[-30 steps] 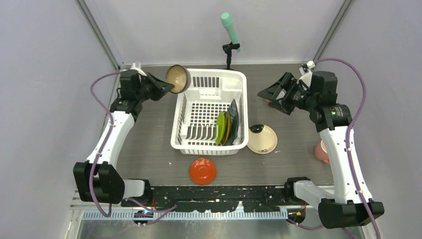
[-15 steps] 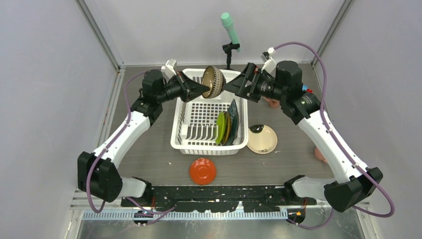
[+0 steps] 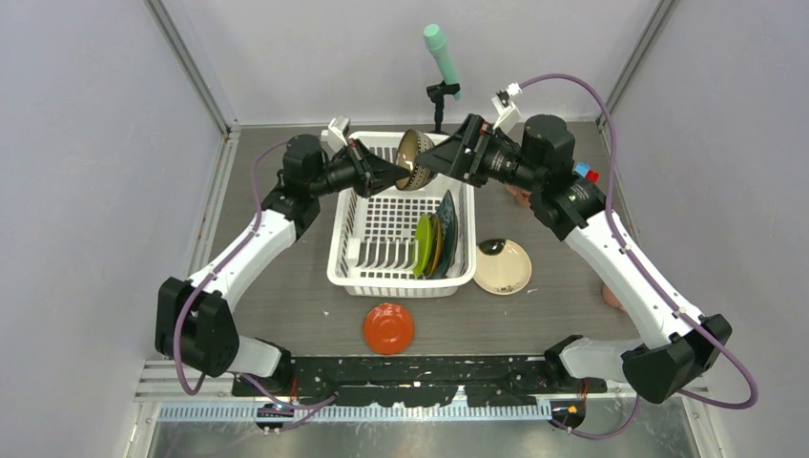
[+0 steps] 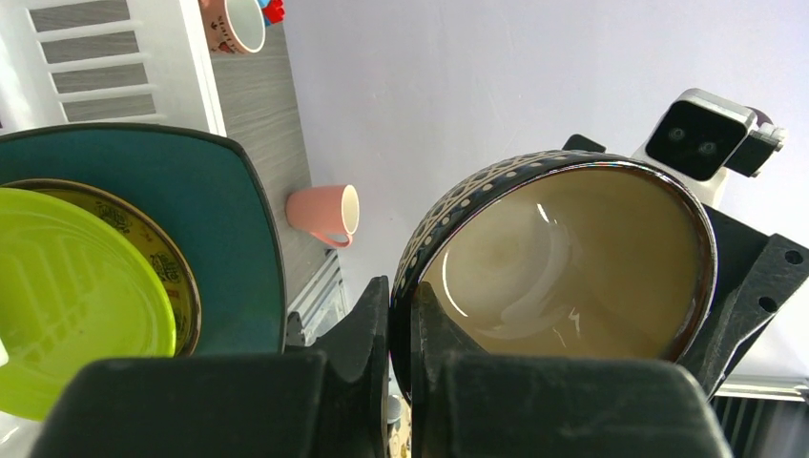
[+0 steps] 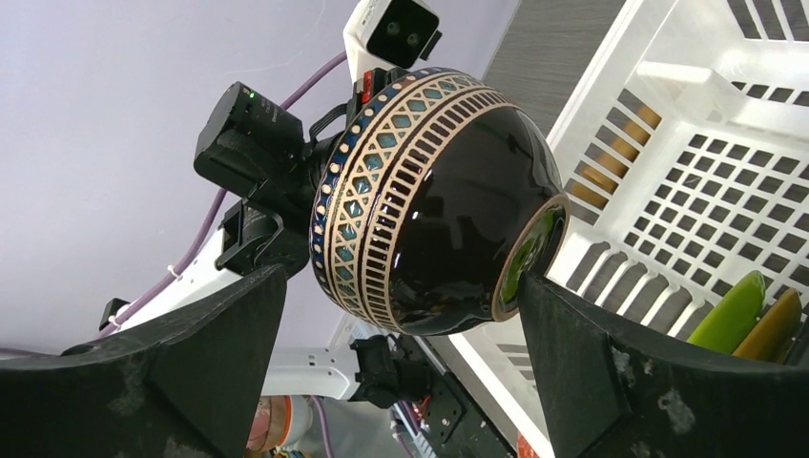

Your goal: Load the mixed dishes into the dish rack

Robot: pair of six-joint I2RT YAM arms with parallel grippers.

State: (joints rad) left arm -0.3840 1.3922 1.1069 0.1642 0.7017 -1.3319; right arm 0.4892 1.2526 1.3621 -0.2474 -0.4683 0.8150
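Right pincer point(image 5: 401, 277) closer, now around bowl point(image 5: 429, 191)

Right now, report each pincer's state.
Left pincer: closed on the rim of the brown bowl.
Right pincer: open, straddling the brown bowl.

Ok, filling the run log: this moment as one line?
left gripper: shut on brown bowl rim | right gripper: open, straddling bowl | bowl: above dish rack | cream plate, red-orange dish: on table
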